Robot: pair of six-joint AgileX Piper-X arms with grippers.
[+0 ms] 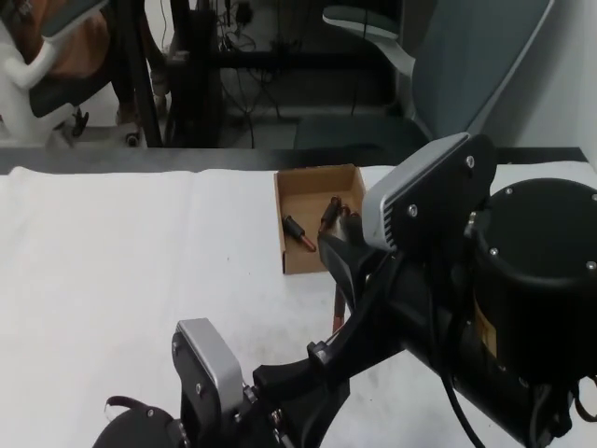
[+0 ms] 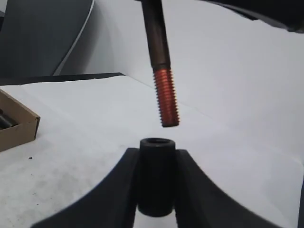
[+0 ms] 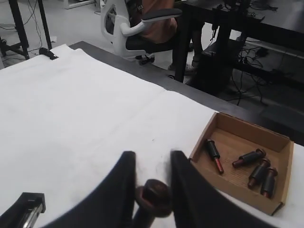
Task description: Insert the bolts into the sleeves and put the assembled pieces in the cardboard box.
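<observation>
The left gripper has its fingers clenched on a short black cylindrical metal sleeve, held upright over the white-covered counter beside the open brown cardboard box. The right gripper grasps the dark head of a long bolt with a copper-red threaded end. The bolt hangs nearly upright, its tip just above the sleeve's opening and apart from it. Four assembled pieces lie inside the box.
</observation>
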